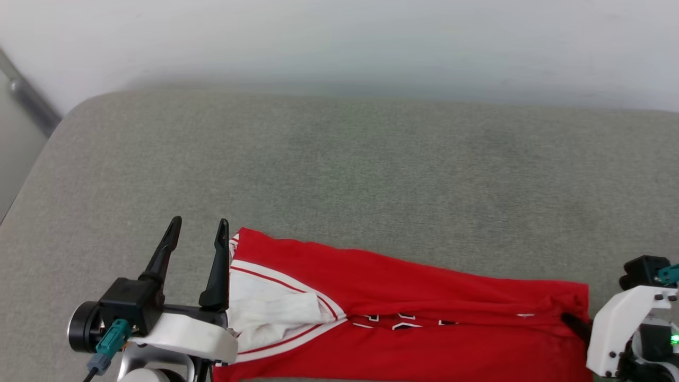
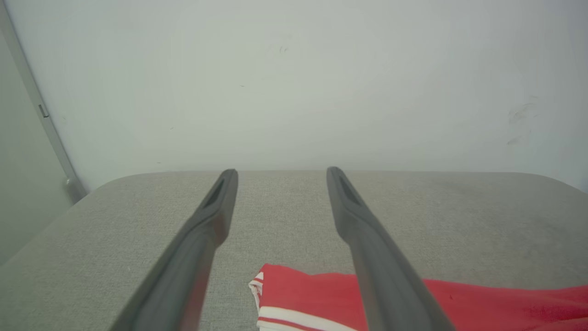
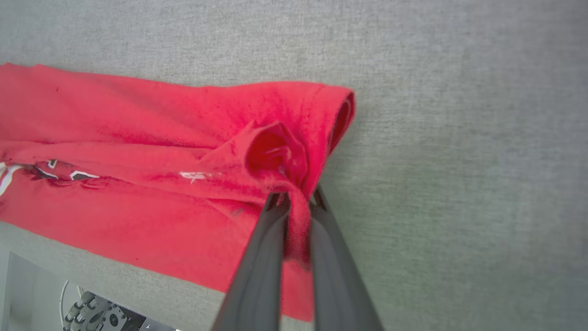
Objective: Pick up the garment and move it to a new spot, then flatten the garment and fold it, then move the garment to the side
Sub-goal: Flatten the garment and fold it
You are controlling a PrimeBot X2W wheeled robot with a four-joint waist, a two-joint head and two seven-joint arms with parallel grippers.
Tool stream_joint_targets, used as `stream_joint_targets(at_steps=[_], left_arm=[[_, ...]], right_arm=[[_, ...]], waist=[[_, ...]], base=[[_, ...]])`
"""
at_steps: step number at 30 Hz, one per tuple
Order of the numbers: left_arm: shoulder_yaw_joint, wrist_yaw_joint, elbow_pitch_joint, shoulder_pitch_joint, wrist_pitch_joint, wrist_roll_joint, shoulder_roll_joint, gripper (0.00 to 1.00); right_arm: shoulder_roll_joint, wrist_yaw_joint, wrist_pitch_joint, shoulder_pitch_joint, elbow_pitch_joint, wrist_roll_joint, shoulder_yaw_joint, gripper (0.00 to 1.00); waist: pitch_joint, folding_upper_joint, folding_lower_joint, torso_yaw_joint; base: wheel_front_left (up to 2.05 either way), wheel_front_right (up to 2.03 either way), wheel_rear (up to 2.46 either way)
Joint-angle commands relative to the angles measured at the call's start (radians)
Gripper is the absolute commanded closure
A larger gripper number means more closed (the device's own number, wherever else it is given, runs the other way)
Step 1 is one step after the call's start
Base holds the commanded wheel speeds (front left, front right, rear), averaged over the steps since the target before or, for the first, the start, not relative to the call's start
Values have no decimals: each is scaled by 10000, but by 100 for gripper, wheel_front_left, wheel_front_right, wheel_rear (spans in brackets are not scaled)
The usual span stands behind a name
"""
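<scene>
Stretched along the near side of a grey woven padded surface [image 1: 339, 159]: a red jersey-style T-shirt [image 1: 424, 297] with white sleeves and red-and-white striped trim, gathered lengthwise into a long band. Black, white-outlined lettering half buried in the central crease. White sleeve end toward the robot's left, red hem end toward its right.

At the sleeve end, the left pincer [image 1: 199, 223]: released, long dark fingers spread wide, nothing between them, inner finger just beside the striped sleeve edge. From the left wrist, same pincer [image 2: 281, 172] pointing toward the far edge, with the T-shirt [image 2: 312, 289] corner low between and under the fingers.

At the hem end, the right pincer [image 1: 570, 320]: clenched, grasping a pinch of red cloth. From the right wrist, fingers [image 3: 296, 197] pressed together on a raised ridge of the T-shirt [image 3: 138, 119], fabric puckered into a hollow just beyond the tips, hem corner curled open beside it.

Beyond the far long edge of the shirt, broad bare surface up to a pale wall [image 1: 339, 42]. Bare surface past the hem as well. Narrow strip only between the near long edge and the surface's near rim. Rounded corner at far left, grey metal rail [image 1: 26, 95] past it.
</scene>
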Motion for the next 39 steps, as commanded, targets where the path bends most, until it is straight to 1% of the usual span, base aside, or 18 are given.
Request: stream_joint_targets(at_steps=[1, 5, 10, 12, 14, 17, 20, 23, 25, 27, 30, 36, 39], left_arm=[[-5, 52, -35, 131, -10, 23, 45, 0], [-7, 98, -113, 227, 63, -3, 111, 0], [-32, 148, -170, 337, 114, -34, 131, 0], [-45, 148, -173, 335, 112, -44, 120, 0], [-56, 146, -143, 338, 92, -61, 102, 0], [-105, 127, -103, 346, 68, -77, 55, 0], [-144, 98, -43, 372, 64, -114, 47, 0], [-214, 55, -19, 318, 112, -133, 29, 0], [-256, 23, 0, 271, 150, -152, 35, 0], [-303, -14, 12, 228, 183, -153, 54, 0], [-371, -40, 32, 146, 238, -151, 51, 0], [-454, -109, 67, -30, 297, -147, 31, 0], [-474, -144, 120, -95, 269, -180, -7, 0]], right_arm=[[-107, -7, 2, -104, -50, 7, -83, 100], [-272, -7, 93, -173, -151, -209, -649, 100], [-339, -7, 280, -225, -368, -622, -1909, 100], [-315, -7, 373, -173, -470, -689, -2415, 100], [-71, -7, 567, -163, -518, -538, -2842, 100], [710, -4, 1295, -396, -498, 341, -3403, 100], [1662, -4, 2516, -519, -434, 1760, -3870, 100], [2120, -4, 3652, -674, -392, 2992, -4215, 100], [2285, -4, 4221, -742, -259, 3904, -4337, 100], [2322, -4, 4478, -774, 166, 5024, -4078, 100], [2294, -4, 4247, -823, 648, 6351, -3316, 100], [2299, -4, 3009, -892, 1042, 8098, -1078, 100], [2295, -4, 2095, -1033, 1119, 8561, 102, 100]], waist=[[-137, 0, 0, -157], [-275, 0, 0, -408], [-329, 0, 0, -659], [-343, 0, 0, -724], [-365, 0, 0, -784], [-412, 0, 0, -845], [-493, 0, 0, -872], [-534, 0, 0, -828], [-571, 0, 0, -770], [-589, 0, 0, -700], [-626, 0, 0, -559], [-560, 0, 0, -215], [-495, 0, 0, -58]], base=[[0, 0, 0], [0, 0, 0], [0, 0, 0], [0, 0, 0], [0, 0, 0], [0, 0, 0], [0, 0, 0], [0, 0, 0], [0, 0, 0], [0, 0, 0], [0, 0, 0], [0, 0, 0], [0, 0, 0]])
